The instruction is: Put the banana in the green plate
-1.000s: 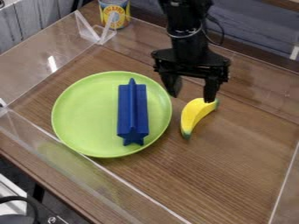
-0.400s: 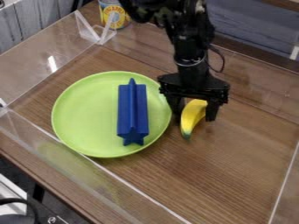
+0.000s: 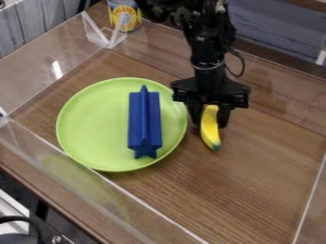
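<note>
The small yellow banana (image 3: 212, 135) lies on the wooden table just right of the green plate (image 3: 90, 119), its greenish tip toward the camera. My gripper (image 3: 213, 114) points straight down over the banana's far end, with its black fingers (image 3: 197, 111) pressed against both sides of the fruit. The banana still rests on the table. The upper end of the banana shows between the fingers. The plate is large, round and lime green, and it holds a long blue block (image 3: 144, 119).
A yellow can (image 3: 122, 14) stands at the back left. Clear plastic walls (image 3: 26, 143) surround the work area on the left, front and right. Bare wood stretches in front of the banana and the plate.
The gripper came down over the banana, then its fingers drew in from wide open until they touch the banana's sides. The banana now lies a little straighter.
</note>
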Motion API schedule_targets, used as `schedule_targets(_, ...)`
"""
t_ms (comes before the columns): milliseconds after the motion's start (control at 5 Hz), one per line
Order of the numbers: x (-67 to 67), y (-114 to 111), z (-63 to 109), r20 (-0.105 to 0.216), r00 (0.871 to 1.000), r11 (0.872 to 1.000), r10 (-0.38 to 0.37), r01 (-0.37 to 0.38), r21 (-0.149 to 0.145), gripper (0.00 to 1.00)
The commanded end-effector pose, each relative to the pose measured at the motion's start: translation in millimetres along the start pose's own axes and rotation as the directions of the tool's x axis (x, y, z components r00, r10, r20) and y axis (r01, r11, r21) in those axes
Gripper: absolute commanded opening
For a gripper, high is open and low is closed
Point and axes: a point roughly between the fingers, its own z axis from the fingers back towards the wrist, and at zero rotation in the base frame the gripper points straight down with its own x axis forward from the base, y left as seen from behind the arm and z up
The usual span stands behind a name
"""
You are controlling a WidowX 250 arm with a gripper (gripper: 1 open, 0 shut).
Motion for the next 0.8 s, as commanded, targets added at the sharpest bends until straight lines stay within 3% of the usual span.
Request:
schedule_targets(0,9.9,-5,16.3,0.053,0.999,1.0,0.005,-0.005,-0.007,0.0)
schedule_targets(200,7.6,-2,17.3,0.048,0.999,1.0,0.022,-0.022,0.005,0.0)
schedule_targets(600,2.4,-21,9.2,0.022,0.997,0.997,-0.076,0.076,0.013,0.0)
